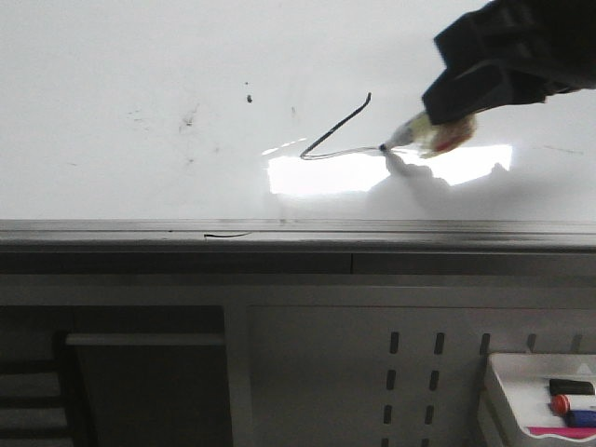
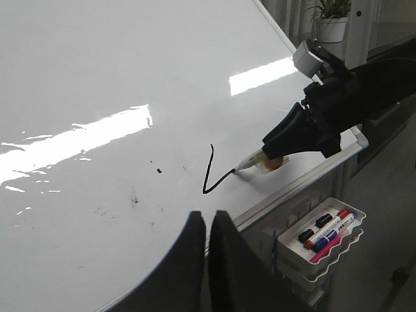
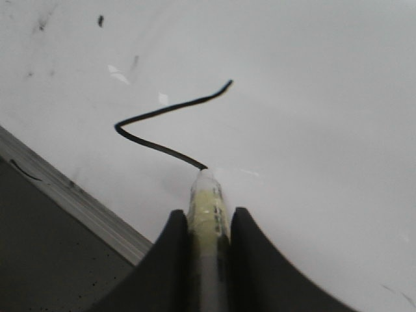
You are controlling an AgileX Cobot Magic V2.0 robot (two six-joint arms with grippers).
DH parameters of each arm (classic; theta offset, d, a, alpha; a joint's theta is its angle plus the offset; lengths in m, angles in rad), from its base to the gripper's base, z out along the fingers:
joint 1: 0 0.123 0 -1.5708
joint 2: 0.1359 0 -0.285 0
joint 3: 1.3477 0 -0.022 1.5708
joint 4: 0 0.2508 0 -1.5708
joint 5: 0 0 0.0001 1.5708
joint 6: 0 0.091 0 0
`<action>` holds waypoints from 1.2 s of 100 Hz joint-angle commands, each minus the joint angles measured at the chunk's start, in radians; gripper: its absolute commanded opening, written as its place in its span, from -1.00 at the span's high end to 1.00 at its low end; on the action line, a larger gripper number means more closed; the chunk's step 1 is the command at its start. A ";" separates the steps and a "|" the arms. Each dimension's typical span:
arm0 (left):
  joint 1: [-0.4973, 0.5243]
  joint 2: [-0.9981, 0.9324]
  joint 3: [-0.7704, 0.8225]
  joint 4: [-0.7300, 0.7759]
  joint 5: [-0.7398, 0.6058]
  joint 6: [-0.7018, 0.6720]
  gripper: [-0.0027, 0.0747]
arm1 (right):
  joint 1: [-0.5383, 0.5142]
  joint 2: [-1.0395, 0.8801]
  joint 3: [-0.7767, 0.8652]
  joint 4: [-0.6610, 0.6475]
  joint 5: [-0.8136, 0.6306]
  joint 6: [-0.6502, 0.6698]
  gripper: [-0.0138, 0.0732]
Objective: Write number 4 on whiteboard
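The right gripper (image 1: 453, 121) is clamped on a pale marker (image 1: 419, 136), its two black fingers (image 3: 172, 260) pressing either side of the barrel in the right wrist view; the marker's tip touches the whiteboard (image 1: 140, 56) at the end of the black line; the number 4 (image 1: 335, 130) is only part-drawn, a slanted stroke with a small hook at its top, turning at a sharp corner into a shorter stroke that runs to the tip; it lies on the near right part of the board, close to the grey rim (image 1: 279, 231) and beside a bright patch of glare (image 1: 326, 172); faint dark smudges (image 1: 189, 119) mark the board to its left; the left gripper (image 2: 207, 253) hangs near the board's edge, its fingers drawn together with only a thin gap, holding nothing; below the rim a white tray (image 1: 507, 396) holds coloured markers (image 1: 573, 404).
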 commanded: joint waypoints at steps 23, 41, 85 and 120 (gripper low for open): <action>0.002 0.011 -0.025 -0.024 -0.075 -0.008 0.98 | -0.148 -0.059 -0.020 -0.039 0.028 -0.003 0.78; 0.002 0.011 -0.025 -0.024 -0.083 -0.008 0.98 | -0.134 -0.087 -0.022 -0.041 0.028 -0.003 0.78; 0.002 0.011 -0.025 -0.024 -0.090 -0.008 0.98 | 0.016 -0.147 -0.079 -0.041 -0.073 -0.003 0.78; 0.002 0.011 -0.025 -0.024 -0.090 -0.008 0.98 | 0.018 -0.070 -0.079 -0.041 -0.123 -0.003 0.79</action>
